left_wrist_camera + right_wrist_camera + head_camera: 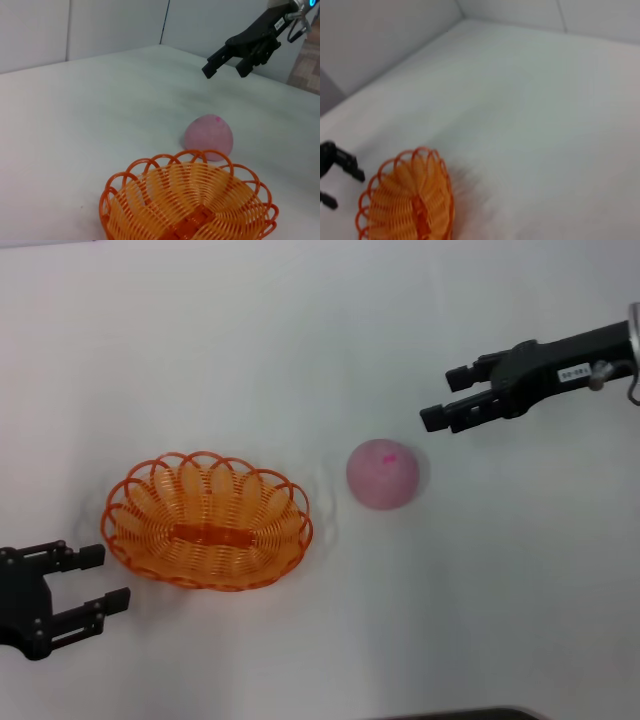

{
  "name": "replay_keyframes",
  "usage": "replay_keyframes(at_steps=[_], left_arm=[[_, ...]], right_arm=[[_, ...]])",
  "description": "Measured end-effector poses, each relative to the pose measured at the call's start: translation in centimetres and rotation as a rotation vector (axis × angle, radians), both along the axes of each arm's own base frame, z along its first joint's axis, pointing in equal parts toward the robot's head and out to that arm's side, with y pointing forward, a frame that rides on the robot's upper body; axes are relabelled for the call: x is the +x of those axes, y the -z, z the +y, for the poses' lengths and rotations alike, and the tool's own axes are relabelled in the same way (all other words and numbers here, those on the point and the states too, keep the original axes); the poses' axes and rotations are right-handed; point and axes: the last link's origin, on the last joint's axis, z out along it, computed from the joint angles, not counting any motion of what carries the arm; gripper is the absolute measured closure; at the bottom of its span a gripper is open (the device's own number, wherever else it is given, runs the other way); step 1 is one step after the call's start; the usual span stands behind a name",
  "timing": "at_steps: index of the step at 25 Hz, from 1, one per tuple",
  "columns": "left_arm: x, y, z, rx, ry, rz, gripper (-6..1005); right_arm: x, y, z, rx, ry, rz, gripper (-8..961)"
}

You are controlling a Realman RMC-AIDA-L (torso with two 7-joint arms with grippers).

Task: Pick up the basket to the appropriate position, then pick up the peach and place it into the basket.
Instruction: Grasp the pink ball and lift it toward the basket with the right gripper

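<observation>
Both of my end effectors hang clear of the task's things, each with its fingers parted and nothing between them. Left end effector (108, 578) sits at the near left corner of the head view, just beside the basket's (207, 520) left end, its two black fingers pointing toward the wire rim without touching it. Right end effector (447, 397) reaches in from the upper right, fingers spread and aimed down-left toward the peach (383, 473), which lies near it but apart.

On the white worktop (300, 330) the basket rests upright, an orange oval of looped wire with a scalloped rim and a flat slotted strip along its floor; nothing lies inside it. To its right sits the peach, round and pale pink, with a small magenta mark on top, separated from the basket by a strip of bare worktop.

From my left wrist I see the basket (187, 200) close up, the peach (208, 136) just behind it, and my right end effector (226, 64) held above the surface. My right wrist shows the basket (407, 200) with the left end effector (335, 177) beside it; the peach is out of that frame.
</observation>
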Motion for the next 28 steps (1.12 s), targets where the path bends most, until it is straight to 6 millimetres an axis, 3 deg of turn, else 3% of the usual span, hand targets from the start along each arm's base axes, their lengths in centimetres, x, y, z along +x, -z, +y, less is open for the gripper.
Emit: replay_keyframes(at_steps=[15,28], left_arm=[[-0.3,-0.2,-0.2,0.0,-0.006,0.008,404],[-0.4,-0.2,-0.2,-0.004,-0.009,0.015,406]], right_arm=[[-3.9,3.9,1.6,-0.148,-0.121,-0.238,-2],[-4.5,6.9,1.9,-0.175,-0.15,-0.345,-1]])
